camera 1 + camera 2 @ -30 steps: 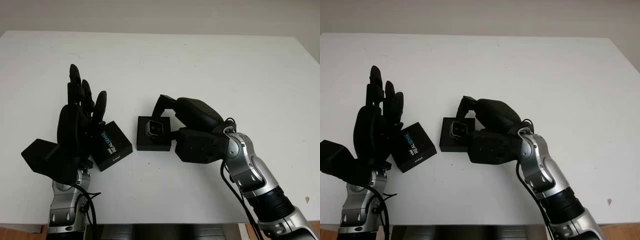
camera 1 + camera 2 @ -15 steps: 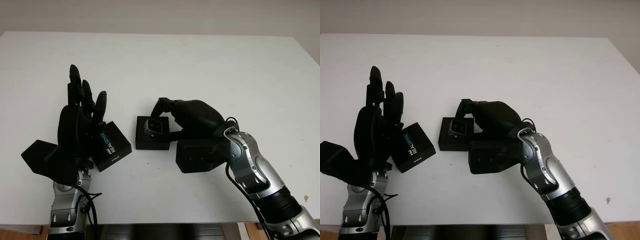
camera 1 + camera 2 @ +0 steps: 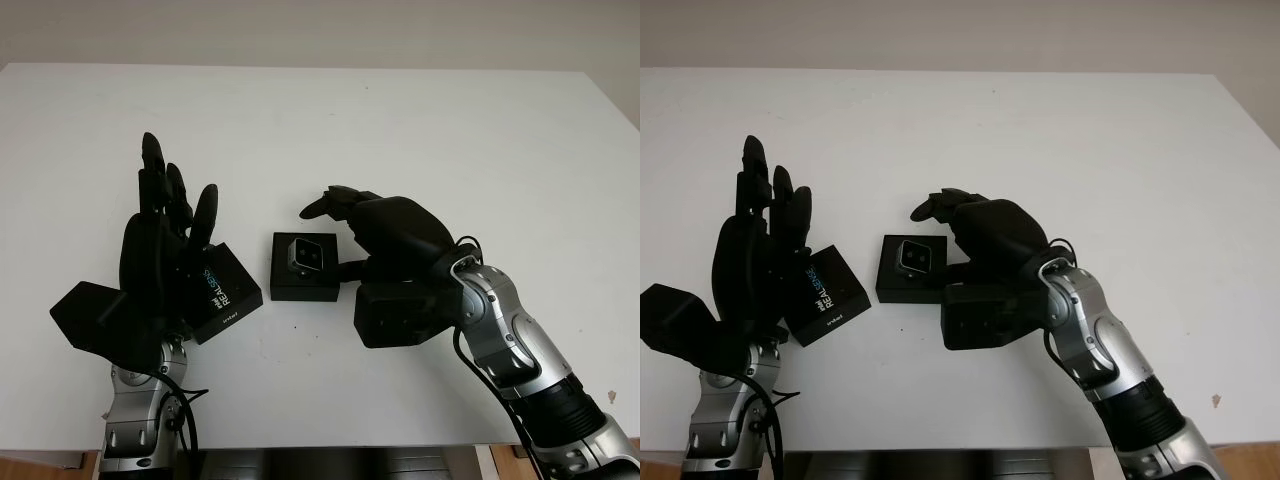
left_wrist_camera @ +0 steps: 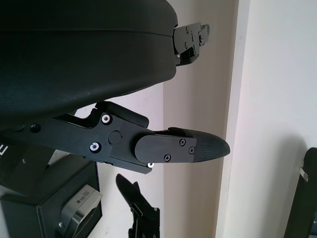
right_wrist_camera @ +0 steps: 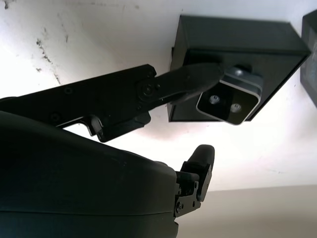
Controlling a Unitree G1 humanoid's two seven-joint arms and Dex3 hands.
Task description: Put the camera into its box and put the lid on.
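Pretty much a two-tone scene: white desk [image 3: 420, 130], everything else dark. The box [image 3: 305, 268] is matte black, and the camera [image 3: 308, 256] in it is silver-grey with a dark face. The lid [image 3: 222, 292] is black with white and light-blue lettering. Both the left hand [image 3: 160, 250] and right hand [image 3: 375, 225] are black, on silver forearms.

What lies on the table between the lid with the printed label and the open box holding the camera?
Nothing: a bare strip of white table separates the lid from the box holding the camera, as both eye views show.
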